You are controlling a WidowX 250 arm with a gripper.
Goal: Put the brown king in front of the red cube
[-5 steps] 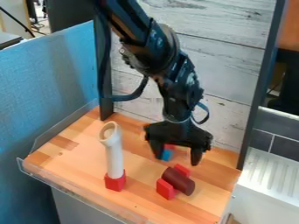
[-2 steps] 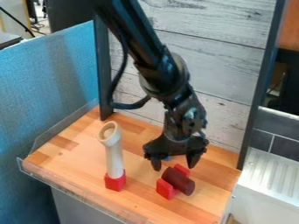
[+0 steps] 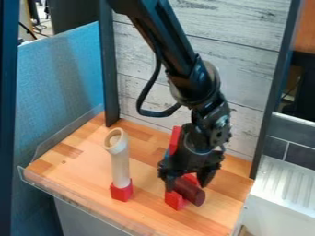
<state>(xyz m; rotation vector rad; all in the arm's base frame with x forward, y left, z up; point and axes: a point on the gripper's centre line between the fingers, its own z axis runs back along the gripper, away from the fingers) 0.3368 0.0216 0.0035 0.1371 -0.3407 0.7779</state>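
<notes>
One brown cylinder (image 3: 194, 194), taken as the king, is seen lying on the table (image 3: 73, 170), just under the gripper (image 3: 187, 187); its long axis is slanted from upper left to lower right, crossed obliquely by the wide-set fingers. Counted around the cylinder: near red block (image 3: 174, 200), far red block (image 3: 190, 176), two in all; to its left, one white tube (image 3: 120, 167) on one red base (image 3: 121, 191); behind it, one red piece (image 3: 175, 138).

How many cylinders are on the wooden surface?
2: a white cylinder upright on a red block at left, and a brown cylinder lying by the tool. Others may be hidden behind the tool.
</notes>
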